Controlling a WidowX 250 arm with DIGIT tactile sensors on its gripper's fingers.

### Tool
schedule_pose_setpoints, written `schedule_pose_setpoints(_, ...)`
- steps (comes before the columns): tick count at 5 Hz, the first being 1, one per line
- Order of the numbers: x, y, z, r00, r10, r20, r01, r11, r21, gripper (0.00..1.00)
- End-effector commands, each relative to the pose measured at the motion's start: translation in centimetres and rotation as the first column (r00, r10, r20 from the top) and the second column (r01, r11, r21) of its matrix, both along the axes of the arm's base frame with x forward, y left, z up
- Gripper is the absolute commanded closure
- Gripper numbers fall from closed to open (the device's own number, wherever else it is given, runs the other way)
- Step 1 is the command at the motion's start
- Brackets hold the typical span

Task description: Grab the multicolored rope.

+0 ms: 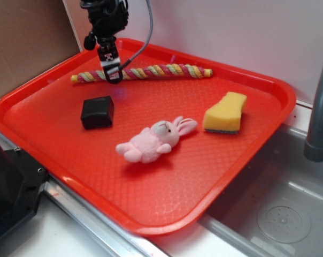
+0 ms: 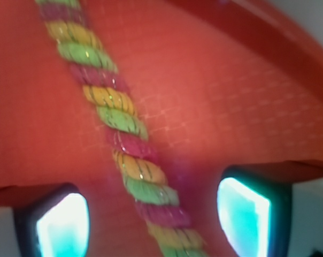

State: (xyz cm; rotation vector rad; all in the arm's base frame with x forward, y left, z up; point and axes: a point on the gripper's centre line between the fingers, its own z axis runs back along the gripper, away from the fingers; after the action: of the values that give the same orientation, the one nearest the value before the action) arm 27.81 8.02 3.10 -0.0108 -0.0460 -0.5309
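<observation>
Twisted pink/yellow/green cotton rope (image 1: 151,72) lies straight along the far side of the red plastic tray (image 1: 247,155), well apart from the pink plush bunny (image 1: 153,142). Black gripper (image 1: 113,76) sits over the rope's left part; in the wrist view the rope (image 2: 124,155) runs between spread fingertips (image 2: 62,225), not yet clamped. Step: final descent/align. Next, prob. drop a bit, then close across the rope w/o snagging the tray.

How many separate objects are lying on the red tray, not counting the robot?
4. The multicolored rope lies along the far side, under the tool. The black block is left of centre, the pink bunny in the middle, the yellow sponge to the right. None seem hidden.
</observation>
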Motion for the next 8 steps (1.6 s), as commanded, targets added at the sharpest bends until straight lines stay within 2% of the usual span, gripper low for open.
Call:
schedule_pose_setpoints(1,0.9,-0.7,-1.0,0.999,-0.045,0.012,0.045,0.998,0.037,0.25)
schedule_pose_setpoints(2,0.7,-0.7,-1.0,0.998,-0.061,0.015,0.061,0.998,0.036,1.00)
schedule_pose_setpoints(3,0.7,-0.6,-1.1,0.999,-0.039,0.006,0.039,0.998,0.047,1.00)
schedule_pose_setpoints(4,0.3,-0.7,0.2,0.999,-0.011,0.032,0.008,0.996,0.089,1.00)
schedule_pose_setpoints(5,-0.6,-1.0,3.5,0.989,0.143,0.045,-0.148,0.979,0.139,1.00)
schedule_pose_setpoints(6,-2.8,-1.7,6.9,0.922,0.383,0.055,-0.386,0.911,0.141,1.00)
schedule_pose_setpoints(7,-5.6,-3.6,10.7,0.807,0.591,-0.005,-0.589,0.805,0.063,1.00)
schedule_pose_setpoints(8,-7.2,-6.7,13.2,0.771,0.636,-0.043,-0.635,0.772,0.034,1.00)
